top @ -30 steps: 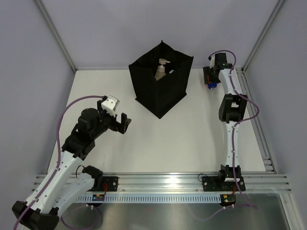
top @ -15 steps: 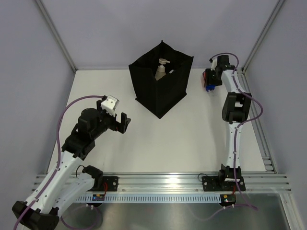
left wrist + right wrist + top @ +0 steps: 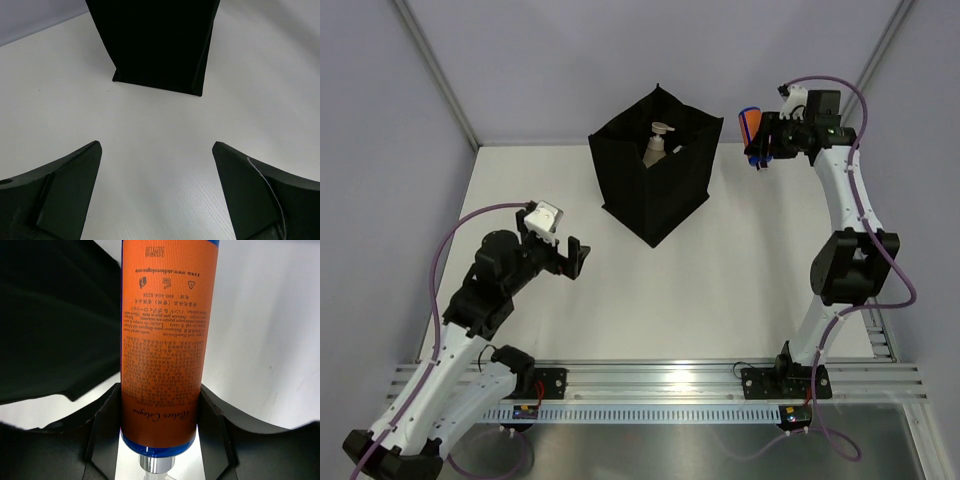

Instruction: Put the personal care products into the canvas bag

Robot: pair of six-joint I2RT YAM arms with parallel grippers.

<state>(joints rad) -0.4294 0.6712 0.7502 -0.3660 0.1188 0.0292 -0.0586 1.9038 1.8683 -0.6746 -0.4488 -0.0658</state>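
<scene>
The black canvas bag (image 3: pixel 655 185) stands upright at the back middle of the table, and a tan bottle (image 3: pixel 658 147) with a pale pump top pokes out of its open mouth. My right gripper (image 3: pixel 766 140) is shut on an orange cylinder (image 3: pixel 750 121) with blue ends, held in the air just right of the bag's top. In the right wrist view the orange cylinder (image 3: pixel 165 340) fills the gap between the fingers (image 3: pixel 106 432), with the bag (image 3: pixel 50 315) dark at left. My left gripper (image 3: pixel 576 258) hangs open over the table, empty (image 3: pixel 156 150), facing the bag (image 3: pixel 160 45).
White table (image 3: pixel 720 290) ringed by grey walls and an aluminium frame post (image 3: pixel 868 70) at the back right. The rail (image 3: pixel 660 380) carrying both arm bases runs along the near edge.
My right gripper has shut on the orange cylinder and lifted it off the back right of the table, the arm stretching up. The left arm barely shifted.
</scene>
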